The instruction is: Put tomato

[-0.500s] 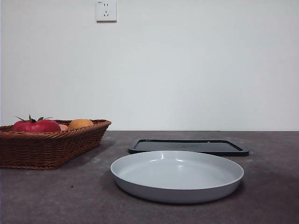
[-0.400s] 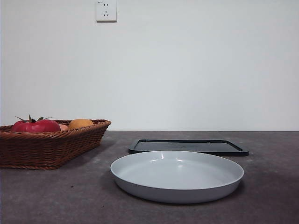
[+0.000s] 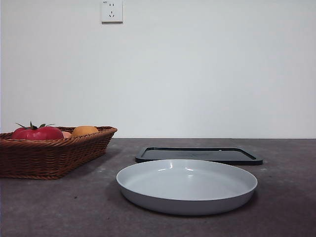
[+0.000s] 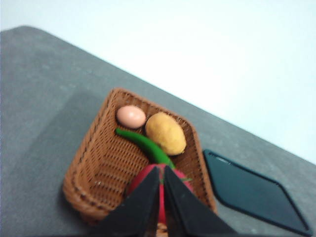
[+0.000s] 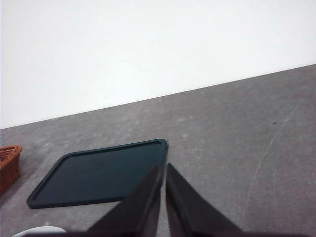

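Tomato (image 4: pixel 148 180) in basket (image 4: pixel 101 163) under left end effector (image 4: pixel 161 173)

Tomato (image 3: pixel 38 133) in wicker basket (image 3: pixel 54 157); grey plate (image 3: pixel 186 186) beside it

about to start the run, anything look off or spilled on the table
Nothing stands out. The tomato, orange fruit, pale pink fruit and a green pepper all lie inside the wicker basket; the grey plate and black tray sit flat, with nothing spilled.
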You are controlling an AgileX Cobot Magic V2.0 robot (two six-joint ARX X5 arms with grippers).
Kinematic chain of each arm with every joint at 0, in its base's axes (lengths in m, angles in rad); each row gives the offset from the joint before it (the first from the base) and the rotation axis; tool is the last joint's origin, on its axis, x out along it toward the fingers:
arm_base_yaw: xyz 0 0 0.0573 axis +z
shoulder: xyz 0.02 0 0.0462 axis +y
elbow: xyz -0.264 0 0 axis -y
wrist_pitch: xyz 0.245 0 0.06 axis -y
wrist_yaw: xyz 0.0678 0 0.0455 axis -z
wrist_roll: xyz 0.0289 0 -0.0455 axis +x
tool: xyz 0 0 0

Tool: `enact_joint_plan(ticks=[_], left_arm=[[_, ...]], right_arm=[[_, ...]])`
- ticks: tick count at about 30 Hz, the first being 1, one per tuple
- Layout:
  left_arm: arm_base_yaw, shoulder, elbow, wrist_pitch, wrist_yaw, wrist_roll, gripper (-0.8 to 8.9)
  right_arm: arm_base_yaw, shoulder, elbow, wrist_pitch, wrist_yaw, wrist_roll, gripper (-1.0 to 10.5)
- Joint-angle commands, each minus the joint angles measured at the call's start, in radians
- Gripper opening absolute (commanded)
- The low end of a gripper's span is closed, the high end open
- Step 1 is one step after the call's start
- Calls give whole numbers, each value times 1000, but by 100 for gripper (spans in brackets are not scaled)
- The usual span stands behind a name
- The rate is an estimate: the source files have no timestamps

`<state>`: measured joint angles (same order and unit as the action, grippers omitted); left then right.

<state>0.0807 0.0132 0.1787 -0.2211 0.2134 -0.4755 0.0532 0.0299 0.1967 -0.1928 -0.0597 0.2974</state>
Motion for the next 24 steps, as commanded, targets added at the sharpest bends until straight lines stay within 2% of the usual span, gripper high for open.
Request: enact_joint_plan(ticks=[1, 5, 11, 20, 24], left_arm=[[2, 31, 69, -28, 6, 3, 12], [2, 96, 171, -98, 31, 73, 12], [1, 241, 337, -217, 123, 167, 12], [-17, 420, 520, -378, 277, 299, 12], [-46, 502, 584, -450, 362, 336, 12]], right_arm=[[2, 30, 75, -50, -9, 14, 6], [3, 95, 190, -121, -56, -16, 6], [3, 262, 378, -257, -179, -77, 6], [4, 553, 658, -514, -405, -232, 6], [30, 652, 751, -612, -446, -288, 6]])
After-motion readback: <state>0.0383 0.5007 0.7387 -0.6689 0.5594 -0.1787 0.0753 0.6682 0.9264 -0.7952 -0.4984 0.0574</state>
